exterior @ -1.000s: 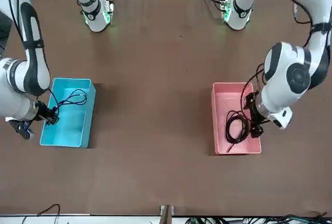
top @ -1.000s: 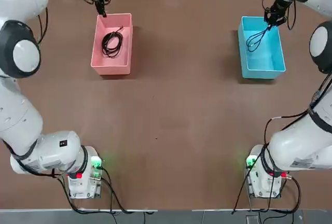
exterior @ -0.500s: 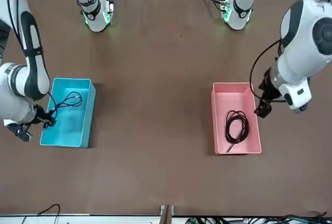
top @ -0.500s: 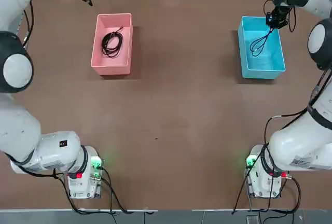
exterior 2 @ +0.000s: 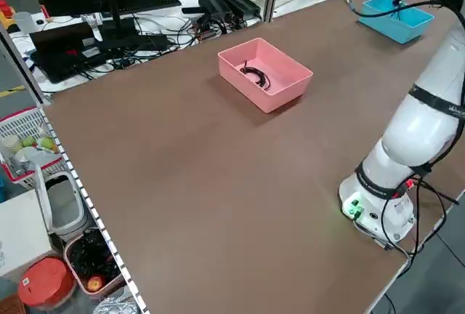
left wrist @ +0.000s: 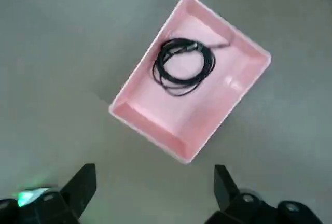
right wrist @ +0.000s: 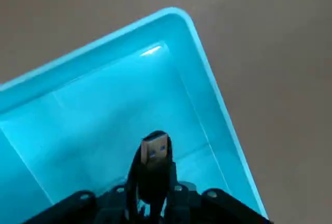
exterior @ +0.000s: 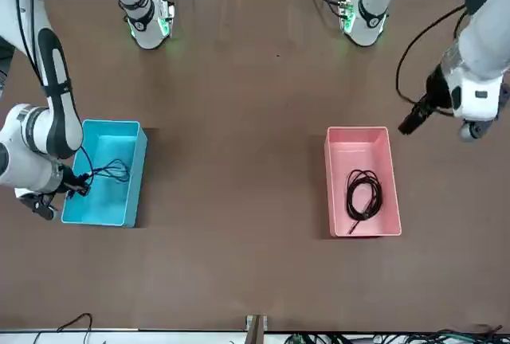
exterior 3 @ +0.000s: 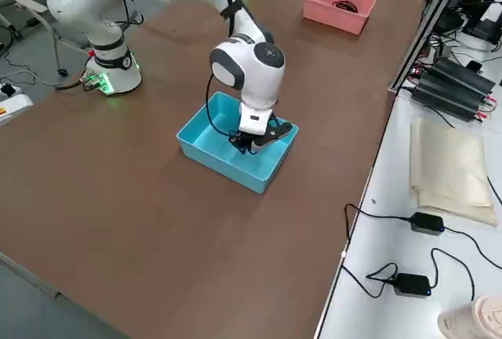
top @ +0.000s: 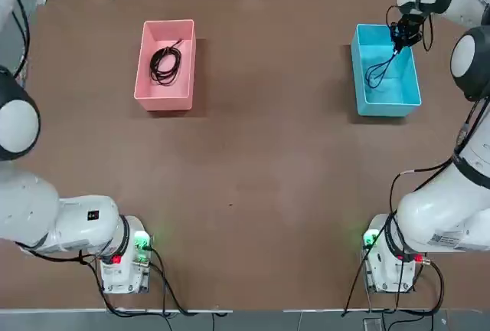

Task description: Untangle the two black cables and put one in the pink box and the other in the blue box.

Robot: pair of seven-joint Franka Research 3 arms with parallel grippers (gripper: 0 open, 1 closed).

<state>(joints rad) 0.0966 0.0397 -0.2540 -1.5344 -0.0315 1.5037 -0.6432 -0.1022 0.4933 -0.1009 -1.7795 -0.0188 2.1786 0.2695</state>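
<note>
And it's the left gripper point(left wrist: 159, 169), fingers spread wide with nothing between them, up in the air between the pink box point(top: 142, 78) and the table's point(top: 253, 178) left edge! Over on the right, the right gripper point(top: 400, 37) hovers above the blue box's point(top: 394, 97) far right corner; it's shut, holding a cable's USB plug! One black cable point(top: 375, 77) trails below it in loops, inside the blue box's walls, and the other black cable point(top: 175, 57) lies coiled in the pink box
</note>
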